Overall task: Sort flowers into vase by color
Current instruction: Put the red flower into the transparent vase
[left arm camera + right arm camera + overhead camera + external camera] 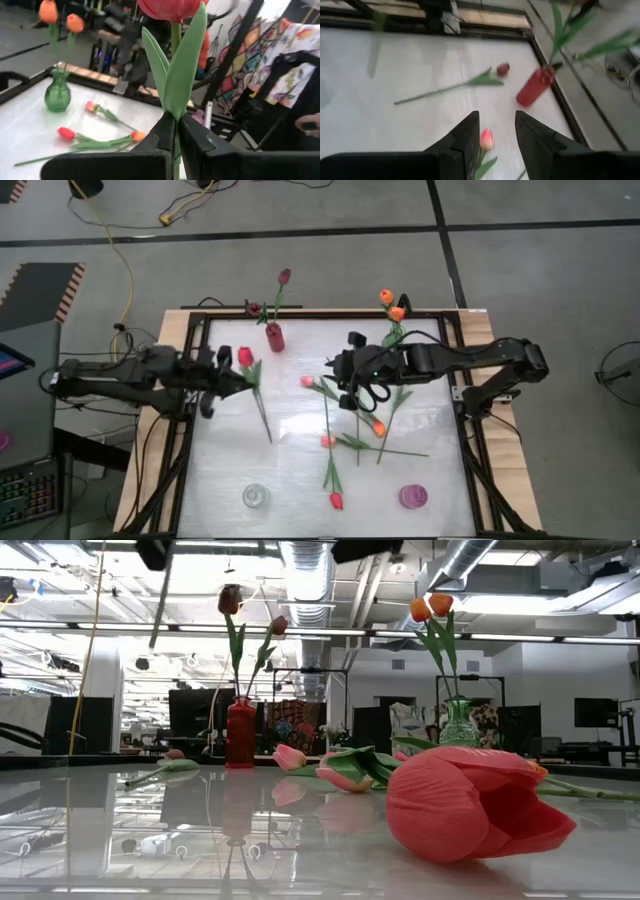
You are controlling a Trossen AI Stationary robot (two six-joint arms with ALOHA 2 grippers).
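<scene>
The left gripper (226, 380) is pinching the stem of a red tulip (245, 357), its two dark fingers (165, 131) pressed together on the stalk just below the leaves; the head stands up past the fingertips and the long stem trails toward the near side of the table (300, 480). This arm reaches in from the left edge.

The right gripper (352, 395) hangs over the middle of the table with its fingers (468, 134) spread and nothing between them. Directly below the gap lies a pink tulip (486, 139) on the white surface, apart from both fingers.

Around that gripper, loose flowers (350, 442) lie scattered at the table's centre: pink, orange and red heads with crossing green stems. One red tulip head (336, 501) lies nearest the near edge.

At the far edge, a red vase (274, 337) holds two dark maroon tulips (284, 277). Farther right, a green glass vase (458, 726) holds two orange tulips (392, 304). On the near side stand a clear vase (255, 496) on the left and a pink vase (413, 497) on the right.
</scene>
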